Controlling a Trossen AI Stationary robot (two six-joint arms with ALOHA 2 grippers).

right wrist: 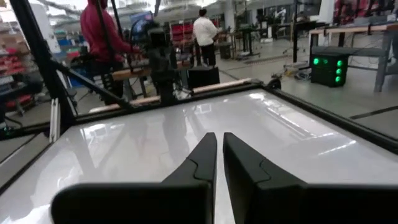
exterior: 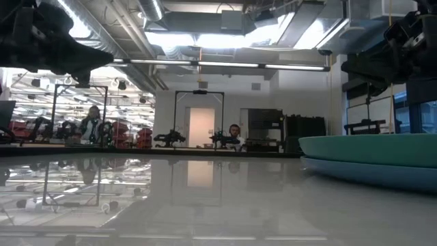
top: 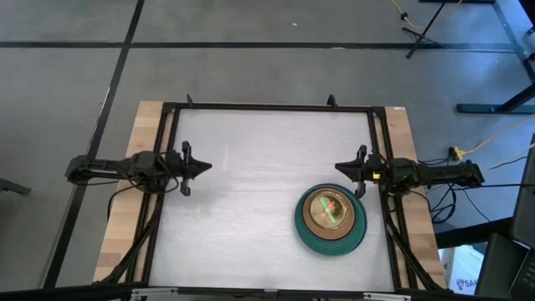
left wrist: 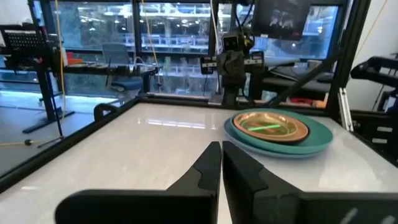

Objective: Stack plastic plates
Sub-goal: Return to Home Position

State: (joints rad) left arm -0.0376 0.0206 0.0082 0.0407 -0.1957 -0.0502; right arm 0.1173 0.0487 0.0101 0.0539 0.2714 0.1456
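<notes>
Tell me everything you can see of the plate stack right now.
The stack lies flat on the table's right side, near the right gripper, untouched. Base: a large teal plate over a blue-grey one; an orange-tan plate nests inside, a thin neon-green strip on top. Glossy plastic, level, centred.

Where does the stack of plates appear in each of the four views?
High view: plate stack, lower right.
Low view: right edge, close to the camera.
Left wrist view: far side, in front of the right arm.
Right wrist view: not in it.
Shared landmark: the right arm beside the stack.
</notes>
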